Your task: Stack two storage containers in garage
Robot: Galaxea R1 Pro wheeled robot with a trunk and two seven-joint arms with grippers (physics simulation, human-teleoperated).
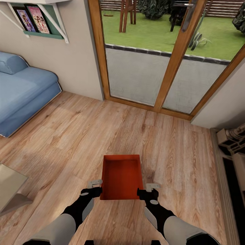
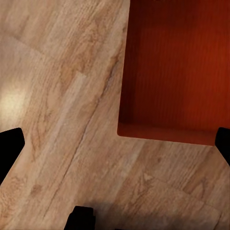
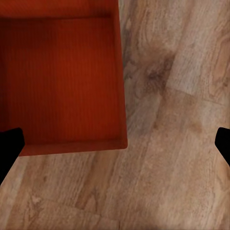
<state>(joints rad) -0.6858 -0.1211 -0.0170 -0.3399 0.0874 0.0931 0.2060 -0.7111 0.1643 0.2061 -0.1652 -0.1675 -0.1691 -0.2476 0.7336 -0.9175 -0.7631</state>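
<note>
Orange-red storage container [image 1: 121, 177] sits low-centre on the wood floor [image 1: 68, 136], left gripper [image 1: 91, 189] and right gripper [image 1: 151, 191] flanking it, both spread wide, holding nothing. Head view adds a blue sofa [image 1: 23, 92].

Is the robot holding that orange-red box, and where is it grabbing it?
The orange-red rectangular storage bin sits between the left gripper and right gripper, near its near corners. Whether they actually grip it cannot be told.

Looks like a home living room: light wood-plank floor [image 1: 102, 136], blue sofa [image 1: 23, 92] at 10 o'clock, wood-framed glass patio doors [image 1: 163, 68] at 12 onto a lawn, wall shelf [image 1: 41, 20] with picture books at 11.
</note>
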